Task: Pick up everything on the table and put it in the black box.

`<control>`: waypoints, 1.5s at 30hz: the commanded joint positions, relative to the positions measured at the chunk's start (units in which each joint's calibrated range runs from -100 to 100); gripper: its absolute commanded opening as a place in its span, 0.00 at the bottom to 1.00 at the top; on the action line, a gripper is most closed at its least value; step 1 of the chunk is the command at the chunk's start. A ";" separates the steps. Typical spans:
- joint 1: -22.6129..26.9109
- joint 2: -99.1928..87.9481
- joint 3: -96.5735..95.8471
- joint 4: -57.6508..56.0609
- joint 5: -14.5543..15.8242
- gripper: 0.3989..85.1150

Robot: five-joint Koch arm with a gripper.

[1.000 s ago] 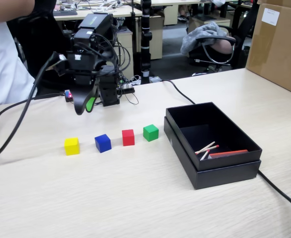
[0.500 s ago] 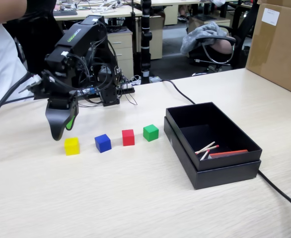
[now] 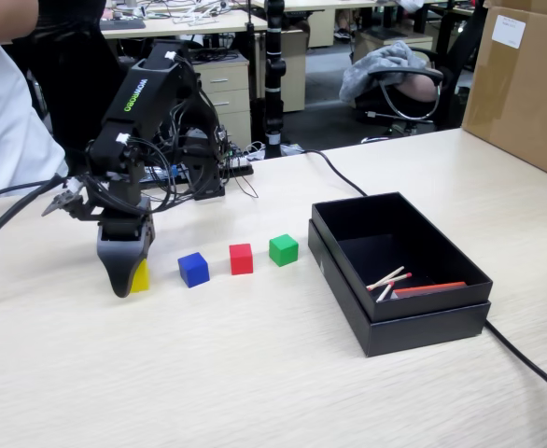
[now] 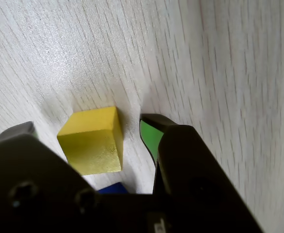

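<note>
At the far left of the fixed view the gripper [image 3: 124, 278] points straight down at the table [image 3: 255, 373], its tip low over the yellow cube [image 3: 141, 277], of which only a sliver shows at the jaw's right edge. The wrist view gives the relation the next move depends on: the yellow cube [image 4: 91, 141] sits on the wood between the two jaws, with the green-padded jaw just beside its right face and a narrow strip of table between them, while the other jaw's tip shows only at the left edge of that view, near the cube's opposite side. The gripper [image 4: 86, 131] is therefore spread and straddling the cube, not yet pinching it; closing straight inward looks enough to take it. Moving right in the fixed view, the blue cube [image 3: 193, 269], red cube [image 3: 241, 259] and green cube [image 3: 284, 249] stand in a row on the table, each apart from its neighbour. Further right lies the black box [image 3: 413, 322], open-topped, holding a few pale sticks [image 3: 386, 280] and a red strip [image 3: 430, 290] but no cubes.
</note>
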 commanded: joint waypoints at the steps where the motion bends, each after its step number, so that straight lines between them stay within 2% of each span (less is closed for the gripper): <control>1: 0.05 0.55 3.16 -0.26 0.34 0.38; 7: 0.15 0.90 4.34 0.69 0.20 0.01; 15: 3.52 -20.44 4.70 -0.18 1.12 0.01; 20: 10.45 -30.54 8.97 -0.18 3.71 0.01; 21: 13.82 -31.34 12.41 -0.52 5.13 0.01; 22: 15.14 -31.34 14.31 -1.13 5.67 0.01; 26: 21.93 -26.64 26.55 -3.81 8.50 0.01; 31: 27.99 -14.59 37.89 -3.81 10.16 0.01; 37: 31.21 -0.25 45.14 -3.81 11.72 0.01; 45: 32.23 13.98 48.40 -3.81 12.60 0.01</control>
